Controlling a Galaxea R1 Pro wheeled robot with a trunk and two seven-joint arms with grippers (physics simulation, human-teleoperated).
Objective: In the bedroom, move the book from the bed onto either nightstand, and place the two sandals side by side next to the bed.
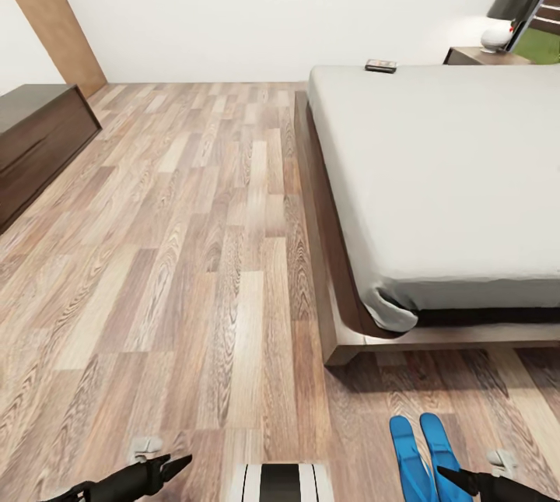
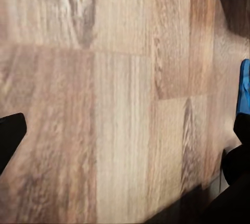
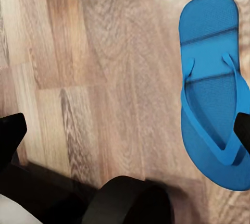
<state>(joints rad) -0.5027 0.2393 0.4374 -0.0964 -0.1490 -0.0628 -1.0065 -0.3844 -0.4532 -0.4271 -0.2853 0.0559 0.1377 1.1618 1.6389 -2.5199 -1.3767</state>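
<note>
The 2 sandals [image 1: 424, 455] looked light and floppy, best pinched at an edge; both grippers' jaw state I cannot tell.

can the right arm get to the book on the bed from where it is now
Probably not. The book lies at the far end of the bed, near the nightstand, while the right gripper hangs low over the sandals.

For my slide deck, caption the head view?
Two sandals side by side on the floor by the bed; book remains on it.
</note>
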